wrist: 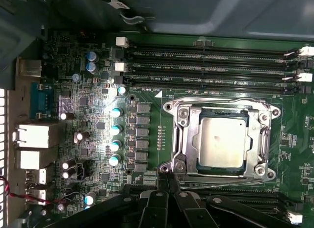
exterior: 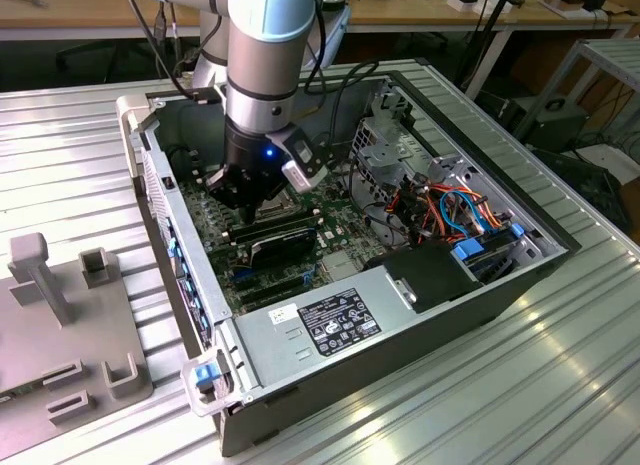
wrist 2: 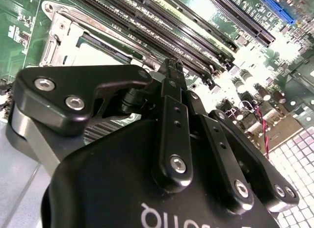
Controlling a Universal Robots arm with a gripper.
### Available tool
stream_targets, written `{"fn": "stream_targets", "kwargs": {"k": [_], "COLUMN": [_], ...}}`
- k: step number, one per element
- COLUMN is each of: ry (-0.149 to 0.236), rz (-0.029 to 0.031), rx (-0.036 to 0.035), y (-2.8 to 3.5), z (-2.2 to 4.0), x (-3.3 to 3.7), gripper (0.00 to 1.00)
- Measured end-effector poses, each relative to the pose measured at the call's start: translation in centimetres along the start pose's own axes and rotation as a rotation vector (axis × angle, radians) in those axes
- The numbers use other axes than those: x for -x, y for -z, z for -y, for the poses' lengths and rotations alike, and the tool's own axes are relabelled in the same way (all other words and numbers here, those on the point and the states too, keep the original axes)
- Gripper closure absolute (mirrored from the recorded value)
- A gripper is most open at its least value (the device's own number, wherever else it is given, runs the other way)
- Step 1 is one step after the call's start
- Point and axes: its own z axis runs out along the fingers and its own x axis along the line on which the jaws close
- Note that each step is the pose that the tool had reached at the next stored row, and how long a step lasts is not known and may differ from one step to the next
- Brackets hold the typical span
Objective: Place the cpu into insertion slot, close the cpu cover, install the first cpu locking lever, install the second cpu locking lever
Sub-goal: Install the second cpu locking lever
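- Tool [wrist: 164, 181] position: I have the arm lowered into the open computer case [exterior: 520, 285], with the tip just beside the near edge of the insertion slot [wrist: 222, 175], low over the green circuit board [wrist: 147, 81].
- Tool state: fingers [wrist 2: 172, 73] pressed together into one narrow black tip in both wrist views, clenched, nothing visible between them. My reading is that a closed tip serves for pushing rather than carrying.
- Cpu [wrist: 222, 140]: in the first wrist view its dull silver-grey face lies flat and square inside the slot, so placement looks done.
- Cpu cover [wrist: 223, 104]: the metal frame appears to lie down around the chip, its cut-out centre leaving the face exposed. Judged closed, though I cannot confirm it is fully seated.
- Locking levers: thin metal parts run along the frame edges, but I cannot tell whether either lever is latched. The tip sits near the frame corner, which fits lever work; that is my inference only.
- Neighbours: long black memory slots [wrist: 206, 66] run parallel to the far side of the socket, apparently empty; more black slots lie under the tool.
- Container notes: the case lies on its side on the ribbed metal counter [exterior: 480, 405], side panel off. Inside sit the board, bundled coloured cables [exterior: 450, 210] and a boxed power unit [exterior: 330, 320] with a label.
- Off the case: a grey fixture plate [exterior: 70, 325] with upright blocks rests on the counter, at the exterior view's left.
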Motion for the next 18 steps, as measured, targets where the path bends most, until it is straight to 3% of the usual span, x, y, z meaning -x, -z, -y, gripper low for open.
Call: {"fn": "stream_targets", "kwargs": {"k": [9, 18], "ry": [0.0, 0.0], "rz": [0.0001, 0.0005], "rx": [0.0008, 0.0167], "y": [-0.18, -0.59], "z": [-0.01, -0.14], "x": [0.0, 0.01], "gripper": [0.89, 0.89]}}
